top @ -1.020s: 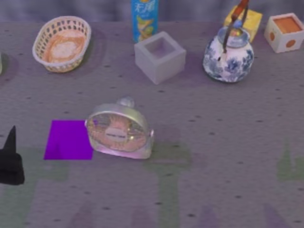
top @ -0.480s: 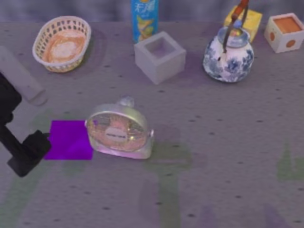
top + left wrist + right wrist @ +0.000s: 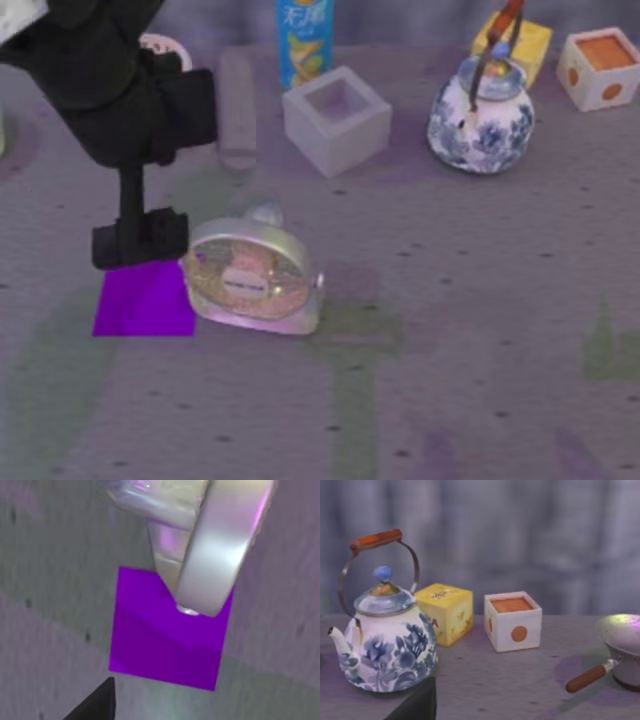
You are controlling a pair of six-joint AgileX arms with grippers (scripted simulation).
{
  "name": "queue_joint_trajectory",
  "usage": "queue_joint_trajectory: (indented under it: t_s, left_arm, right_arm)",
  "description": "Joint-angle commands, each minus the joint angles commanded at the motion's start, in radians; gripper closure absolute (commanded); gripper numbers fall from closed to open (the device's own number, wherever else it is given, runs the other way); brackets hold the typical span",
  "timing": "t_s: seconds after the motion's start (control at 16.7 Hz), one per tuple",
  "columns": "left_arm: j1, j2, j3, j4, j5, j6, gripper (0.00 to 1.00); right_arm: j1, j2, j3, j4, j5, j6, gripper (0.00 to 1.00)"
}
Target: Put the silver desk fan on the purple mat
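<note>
the small round silver-metal desk fan with wire grille and pinkish blades (image 3: 252, 277) stands upright on the table, just beside the flat vivid purple square mat (image 3: 143, 301), its grille edge touching or slightly overlapping the mat's near edge. so the job looks barely begun: nothing grasped, nothing lifted, the fan mostly off the mat.

the left gripper (image 3: 140, 238) hangs over the far edge of the mat, right beside the fan; whether its pincer is spread or closed i cannot tell, and it holds nothing that shows. the right arm is out of the top view, parked.

containers, placed from the fan: the pale grey open cube box (image 3: 336, 120) sits beyond it, apparently empty. the white cube with orange dots (image 3: 513, 621), well apart past the blue-and-white floral kettle (image 3: 384, 640), holds an orange fill.
</note>
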Motion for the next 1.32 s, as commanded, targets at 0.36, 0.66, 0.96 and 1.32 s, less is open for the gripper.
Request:
queue_joint_trajectory:
  t_s: [0.36,0.66,0.96,1.32]
  left_arm:
    - [-0.081,0.326,0.323,-0.184,-0.027,0.177,0.0]
    - [-0.09,0.36,0.357,-0.202,-0.03,0.196,0.0]
    - [-0.088,0.357,0.316,-0.162,-0.03,0.197,0.0]
    - [-0.088,0.356,0.159,-0.008,-0.03,0.197,0.0]
  right_arm:
    - [0.0,0.0,0.0,0.0,0.0,0.0,0.0]
    - [0.0,0.0,0.0,0.0,0.0,0.0,0.0]
    - [0.0,0.0,0.0,0.0,0.0,0.0,0.0]
    - [0.0,0.0,0.0,0.0,0.0,0.0,0.0]
